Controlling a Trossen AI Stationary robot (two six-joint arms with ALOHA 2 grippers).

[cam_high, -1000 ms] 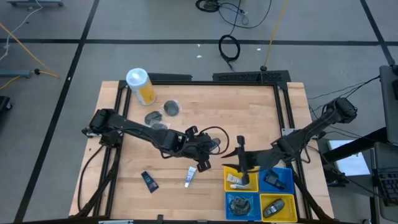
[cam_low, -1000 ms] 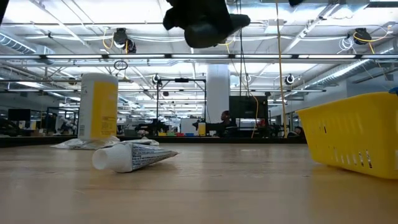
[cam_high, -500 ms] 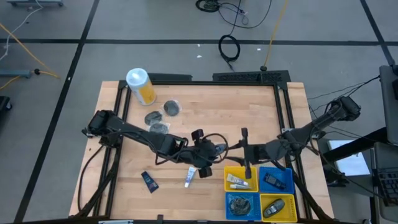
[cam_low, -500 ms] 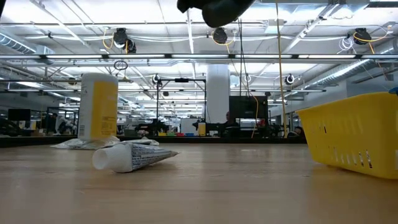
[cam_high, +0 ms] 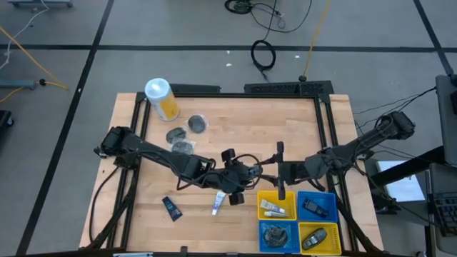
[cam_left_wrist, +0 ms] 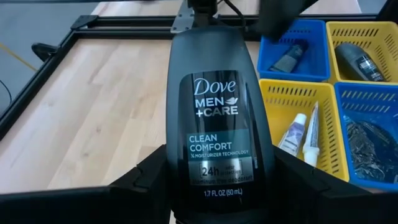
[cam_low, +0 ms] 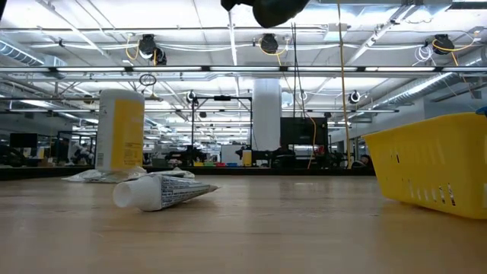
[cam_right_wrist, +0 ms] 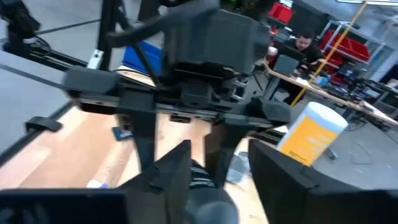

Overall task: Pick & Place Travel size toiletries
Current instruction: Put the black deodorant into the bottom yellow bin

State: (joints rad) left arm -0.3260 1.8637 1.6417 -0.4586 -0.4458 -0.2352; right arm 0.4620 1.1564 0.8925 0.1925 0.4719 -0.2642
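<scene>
I see my left gripper [cam_left_wrist: 214, 193] clamped on the dark oval bottle [cam_left_wrist: 214, 106], held above mid-table beside the bins [cam_left_wrist: 292, 118]; my right gripper [cam_right_wrist: 214, 168] stands parted around its cap end

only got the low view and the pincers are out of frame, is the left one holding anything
Observer: Yes, the left pincer is shut on a dark oval plastic bottle.
Operator: where over the table
Observer: Mid-table, beside the square yellow plastic bin that holds two small white tubes.
Operator: and the right arm
Observer: The right pincer faces the left one from close by, near that bin's far edge.
</scene>
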